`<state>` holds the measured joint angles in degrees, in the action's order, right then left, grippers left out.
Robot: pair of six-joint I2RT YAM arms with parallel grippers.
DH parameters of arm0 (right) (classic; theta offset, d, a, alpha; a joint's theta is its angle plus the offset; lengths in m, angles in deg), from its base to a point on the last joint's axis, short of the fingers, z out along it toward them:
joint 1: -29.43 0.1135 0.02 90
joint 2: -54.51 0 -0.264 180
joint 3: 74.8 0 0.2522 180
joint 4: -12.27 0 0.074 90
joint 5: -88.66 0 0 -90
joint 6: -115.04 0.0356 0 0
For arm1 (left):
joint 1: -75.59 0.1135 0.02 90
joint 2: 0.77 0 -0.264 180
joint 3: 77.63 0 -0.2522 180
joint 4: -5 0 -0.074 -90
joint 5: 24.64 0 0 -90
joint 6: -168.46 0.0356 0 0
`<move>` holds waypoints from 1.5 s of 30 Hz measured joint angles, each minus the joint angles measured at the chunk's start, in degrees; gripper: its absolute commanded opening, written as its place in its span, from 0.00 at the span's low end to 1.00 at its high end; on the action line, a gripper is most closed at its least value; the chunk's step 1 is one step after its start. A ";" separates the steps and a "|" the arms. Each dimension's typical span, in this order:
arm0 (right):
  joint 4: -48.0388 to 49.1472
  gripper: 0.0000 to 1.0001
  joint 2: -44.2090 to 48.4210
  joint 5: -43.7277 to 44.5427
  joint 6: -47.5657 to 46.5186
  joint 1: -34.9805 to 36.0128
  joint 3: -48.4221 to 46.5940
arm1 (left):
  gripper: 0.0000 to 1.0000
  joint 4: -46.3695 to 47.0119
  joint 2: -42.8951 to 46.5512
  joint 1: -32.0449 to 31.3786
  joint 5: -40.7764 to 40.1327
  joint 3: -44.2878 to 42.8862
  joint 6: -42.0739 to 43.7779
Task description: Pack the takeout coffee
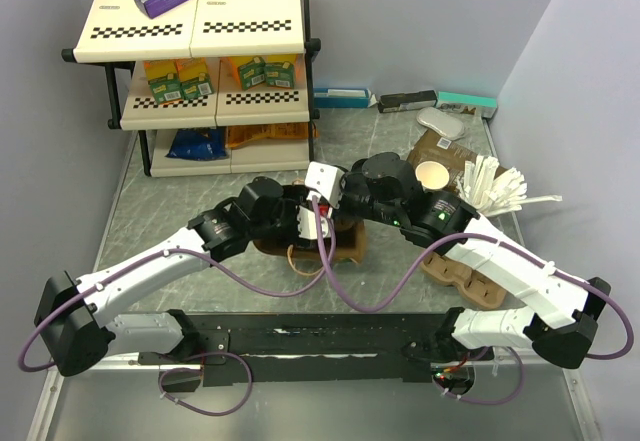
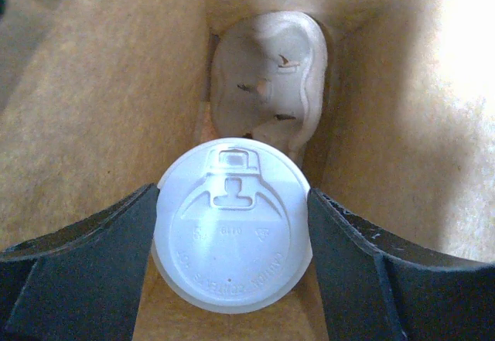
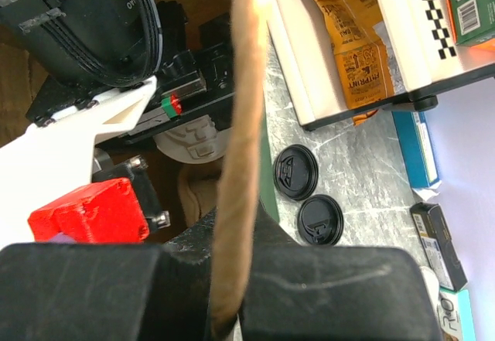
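A takeout coffee cup with a white lid (image 2: 232,236) sits between the black fingers (image 2: 93,256) of my left gripper (image 2: 233,202), which touch the lid on both sides. The cup hangs inside a brown paper bag (image 2: 93,109), above a pale pulp cup tray (image 2: 267,78) at the bag's bottom. My right gripper (image 3: 232,287) is shut on the bag's upright brown handle (image 3: 244,86). In the top view both wrists meet over the bag (image 1: 348,239). A second white cup (image 1: 431,174) stands open and lidless at the right.
Two black lids (image 3: 296,172) (image 3: 319,219) lie on the table beside the bag. White sticks (image 1: 495,186) fan out at the right, near a brown pulp tray (image 1: 470,271). A shelf rack (image 1: 190,31) with snack packs stands at the back left.
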<state>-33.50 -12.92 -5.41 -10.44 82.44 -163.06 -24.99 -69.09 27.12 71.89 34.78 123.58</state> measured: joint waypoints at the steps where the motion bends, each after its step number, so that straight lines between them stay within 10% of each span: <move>1: 0.07 0.00 0.00 0.02 0.00 0.00 0.00 | 0.01 -0.44 -0.02 0.00 -0.02 -0.37 -0.83; 33: 2.67 0.00 -0.55 2.84 8.63 0.11 4.46 | 0.02 4.33 2.45 -0.26 13.97 5.22 0.09; 37: 2.80 0.00 -0.50 2.45 8.63 0.11 4.59 | 0.57 3.37 2.47 -0.26 12.81 4.11 -0.26; 45: 2.89 0.00 -0.48 1.68 8.50 0.13 5.66 | 0.73 -1.40 4.20 0.39 11.39 2.03 -2.84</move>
<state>-30.62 -13.41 -3.73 -1.94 82.57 -157.40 -26.39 -64.89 27.52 83.27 36.81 120.74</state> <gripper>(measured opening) 0.014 0.729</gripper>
